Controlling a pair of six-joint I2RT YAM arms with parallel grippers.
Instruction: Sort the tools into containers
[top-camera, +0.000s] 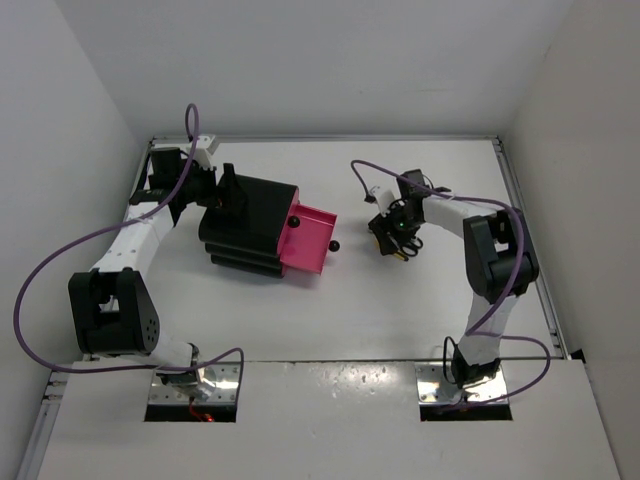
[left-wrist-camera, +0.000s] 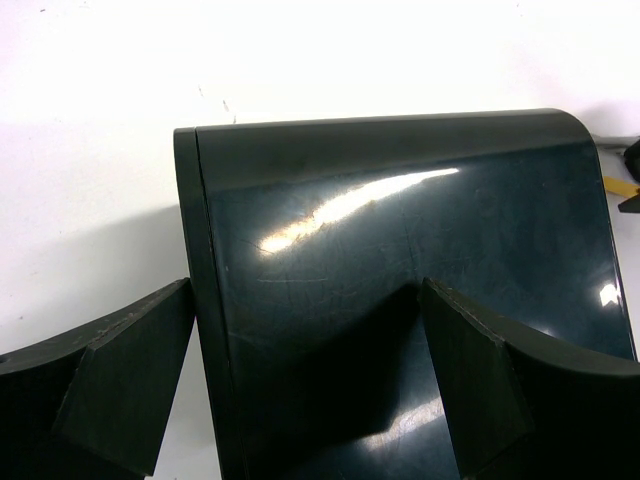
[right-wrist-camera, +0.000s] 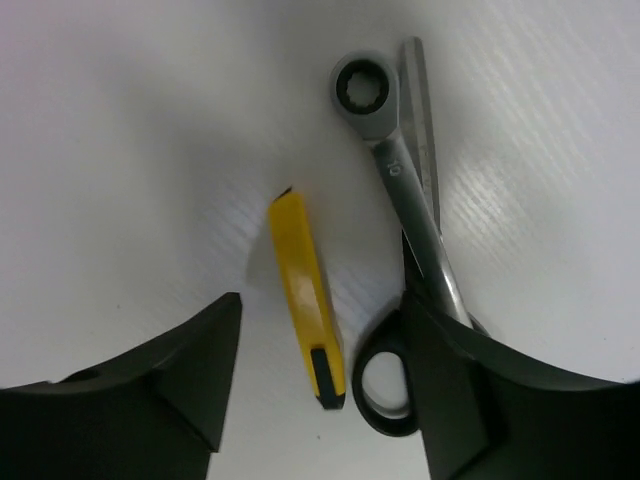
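Note:
The black drawer unit (top-camera: 250, 222) stands left of centre; its glossy top fills the left wrist view (left-wrist-camera: 400, 250). One magenta-pink drawer (top-camera: 312, 238) is pulled out to the right, its black knob (top-camera: 334, 245) at the front. My left gripper (top-camera: 224, 196) is open at the unit's back edge (left-wrist-camera: 305, 370), one finger (left-wrist-camera: 120, 380) off the side and the other (left-wrist-camera: 490, 390) over the top. My right gripper (top-camera: 393, 238) is open and low over the table (right-wrist-camera: 320, 385). Between its fingers lies the yellow-and-black-handled piece (right-wrist-camera: 310, 300). The silver wrench (right-wrist-camera: 395, 170) lies just right of it. The green-handled screwdriver is out of view.
Black-handled scissors (right-wrist-camera: 385, 390) lie partly under the wrench and under my right finger (right-wrist-camera: 470, 390). A second black knob (top-camera: 294, 220) shows on the unit's front. Purple cables (top-camera: 60, 260) loop beside both arms. White walls close in the table (top-camera: 400, 310) on three sides.

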